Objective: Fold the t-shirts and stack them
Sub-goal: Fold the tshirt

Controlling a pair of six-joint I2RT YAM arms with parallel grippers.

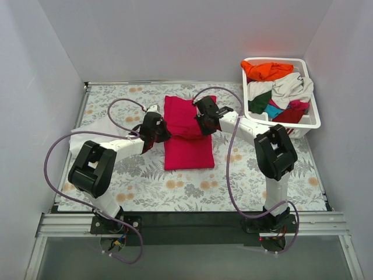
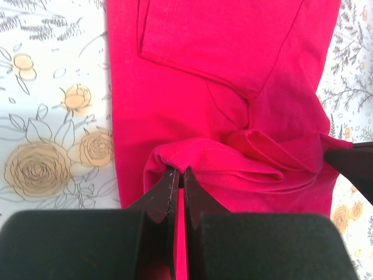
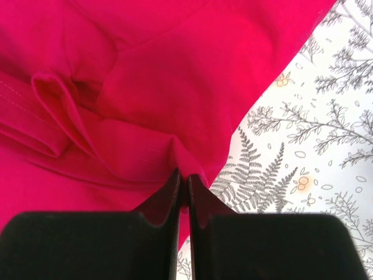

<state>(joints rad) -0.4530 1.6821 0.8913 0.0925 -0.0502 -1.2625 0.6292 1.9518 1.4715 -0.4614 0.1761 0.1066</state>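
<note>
While bunched, crimson t-shirt (image 1: 187, 149) pinched either side by left gripper (image 2: 180, 172), right gripper (image 3: 183, 175)

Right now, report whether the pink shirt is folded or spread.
Partly folded: pink shirt lies as a narrow rectangle; left end effector and right end effector pinch its doubled-over hem.

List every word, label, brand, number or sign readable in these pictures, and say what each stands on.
None: no readable text shows in any view.
The crimson-pink t-shirt shows no print or tag, the white basket no label, and the table cover only a flower-and-fern pattern.
</note>
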